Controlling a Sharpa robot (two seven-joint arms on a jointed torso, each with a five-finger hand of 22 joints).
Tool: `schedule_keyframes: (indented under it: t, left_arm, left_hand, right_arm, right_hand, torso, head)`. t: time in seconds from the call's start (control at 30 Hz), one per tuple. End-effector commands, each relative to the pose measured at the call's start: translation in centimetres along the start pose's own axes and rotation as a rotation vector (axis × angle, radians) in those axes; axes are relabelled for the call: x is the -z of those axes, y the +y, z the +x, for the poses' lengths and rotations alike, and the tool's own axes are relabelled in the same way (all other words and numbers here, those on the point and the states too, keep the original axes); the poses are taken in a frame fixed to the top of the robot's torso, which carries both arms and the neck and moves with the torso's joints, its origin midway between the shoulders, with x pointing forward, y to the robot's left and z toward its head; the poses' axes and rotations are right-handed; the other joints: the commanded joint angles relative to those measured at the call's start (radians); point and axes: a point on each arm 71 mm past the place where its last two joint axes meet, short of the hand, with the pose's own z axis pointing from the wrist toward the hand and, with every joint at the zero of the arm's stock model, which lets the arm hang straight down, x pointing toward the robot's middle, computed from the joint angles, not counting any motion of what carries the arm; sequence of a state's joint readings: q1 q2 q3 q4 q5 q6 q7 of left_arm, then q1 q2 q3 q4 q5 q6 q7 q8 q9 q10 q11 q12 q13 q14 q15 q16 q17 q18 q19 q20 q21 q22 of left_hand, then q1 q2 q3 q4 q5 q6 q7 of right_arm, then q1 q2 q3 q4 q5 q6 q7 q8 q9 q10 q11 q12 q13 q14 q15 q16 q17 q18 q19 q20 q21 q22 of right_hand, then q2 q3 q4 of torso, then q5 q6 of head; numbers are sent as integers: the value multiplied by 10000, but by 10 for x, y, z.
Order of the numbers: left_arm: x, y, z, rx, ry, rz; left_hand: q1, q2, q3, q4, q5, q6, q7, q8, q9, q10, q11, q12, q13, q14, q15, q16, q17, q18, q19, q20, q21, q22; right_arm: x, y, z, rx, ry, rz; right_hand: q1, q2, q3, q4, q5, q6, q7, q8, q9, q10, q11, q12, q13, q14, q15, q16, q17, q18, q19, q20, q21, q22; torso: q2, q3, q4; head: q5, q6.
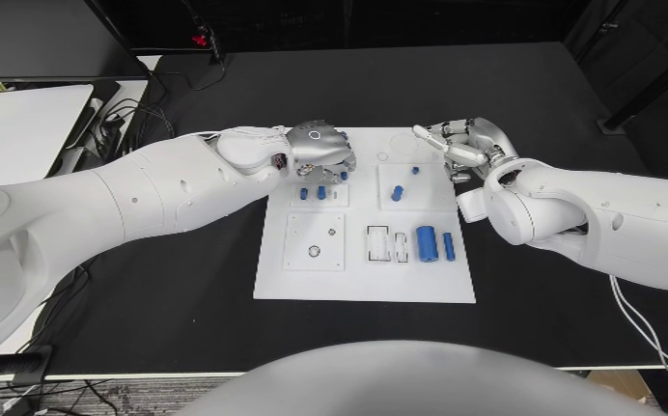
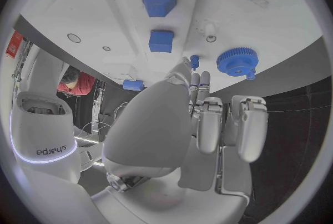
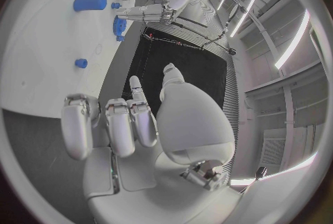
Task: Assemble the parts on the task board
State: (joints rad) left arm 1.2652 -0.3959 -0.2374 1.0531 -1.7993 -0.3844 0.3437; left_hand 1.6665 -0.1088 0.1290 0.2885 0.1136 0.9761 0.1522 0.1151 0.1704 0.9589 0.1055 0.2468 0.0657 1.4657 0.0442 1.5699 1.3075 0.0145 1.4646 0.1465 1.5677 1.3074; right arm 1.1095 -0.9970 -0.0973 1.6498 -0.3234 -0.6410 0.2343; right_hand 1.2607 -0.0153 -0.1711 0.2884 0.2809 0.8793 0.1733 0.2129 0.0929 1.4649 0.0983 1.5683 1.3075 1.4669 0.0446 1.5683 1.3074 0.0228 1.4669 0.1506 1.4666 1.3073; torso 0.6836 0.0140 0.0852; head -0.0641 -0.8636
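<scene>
The white task board lies mid-table. My left hand hovers over its upper left part with its fingers stretched out and nothing in them. In the left wrist view the fingertips stop just short of a small blue peg, with a blue gear beside it and two blue blocks farther on. The right wrist view shows the left hand above the gear. My right hand is empty at the board's upper right edge, its fingers loosely bent.
Two blue cylinders lie side by side in the board's lower right area, and small blue pieces stand on its middle plates. A white desk stands past the table's left edge. Cables lie at the table's back left.
</scene>
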Motion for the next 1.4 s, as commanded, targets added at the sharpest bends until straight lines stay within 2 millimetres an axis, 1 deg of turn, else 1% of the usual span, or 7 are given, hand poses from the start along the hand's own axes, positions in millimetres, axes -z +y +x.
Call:
schedule_keyframes:
  t: [0.03,0.1,0.3,0.4,0.53,0.67,1.4]
  left_arm:
    - [-2,0,1,-151,195,108]
    - [-2,0,1,-152,218,110]
    - [-3,1,2,-161,261,93]
    - [-3,2,3,-171,277,62]
    - [-3,4,3,-190,307,-28]
    - [-4,6,4,-172,417,-81]
    - [-10,1,7,-27,792,122]
  left_hand:
    - [109,11,112,10,62,92,-2,-42,-31,104,8,-54,-21,1051,28,8,2633,-145,1062,8,31,2634]
    - [107,20,139,14,84,103,-2,-46,-41,118,10,-58,-25,1051,29,8,2633,-145,1062,7,31,2634]
    - [111,74,337,15,184,180,4,-72,-107,280,9,-62,-33,1051,29,8,2633,-145,1062,7,31,2634]
    - [132,60,396,6,190,197,-5,-84,-129,312,-3,-77,-38,1051,25,8,2633,-145,1062,5,31,2634]
    - [181,13,521,4,127,270,-35,-92,-170,400,-30,-108,-41,1051,6,8,2633,-145,1062,-4,31,2634]
    - [177,-12,586,13,67,321,-43,-93,-193,465,-36,-124,-42,1051,-2,8,2633,-145,1062,-10,31,2634]
    - [-57,-98,682,31,-156,351,-26,-162,-290,499,-24,-245,-46,1051,0,8,2633,-145,1062,-19,31,2634]
  right_arm:
    - [0,1,1,-24,16,-41]
    - [0,1,1,-26,21,-38]
    - [0,1,1,-29,30,-22]
    - [0,1,2,-35,47,-24]
    - [0,1,3,-42,66,-30]
    - [0,1,3,-41,60,-28]
    - [0,1,2,-25,6,-12]
  right_hand:
    - [2,127,-55,0,32,-63,-21,67,12,1059,-25,25,2633,1039,-50,25,2634,104,79,-7,41,2176]
    - [2,127,-55,0,33,-63,-21,68,12,1059,-25,25,2633,1039,-50,25,2634,104,78,-7,40,2176]
    - [-3,128,-61,2,45,-62,-21,74,13,1059,-25,25,2633,1039,-50,25,2634,107,69,-7,30,2171]
    - [-3,128,-61,2,45,-62,-21,74,13,1059,-25,25,2633,1039,-50,25,2634,107,69,-7,30,2171]
    - [-3,128,-61,2,45,-62,-21,74,13,1059,-25,25,2633,1039,-50,25,2634,107,69,-7,30,2171]
    - [-3,128,-61,2,45,-62,-21,74,13,1059,-25,25,2633,1039,-50,25,2634,107,69,-7,30,2171]
    - [-7,134,-73,1,74,-66,-22,89,15,1059,-25,25,2633,1039,-51,25,2634,108,67,-7,28,2171]
  torso:
    - [-2,5,0]
    - [-4,1,-7]
    - [1,3,-12]
    - [5,9,0]
    - [6,-6,-15]
    - [-1,5,-7]
    - [3,4,2]
  head:
    - [19,18]
    - [55,14]
    - [43,16]
    - [31,5]
    - [21,-7]
    - [0,-16]
    - [-41,-55]
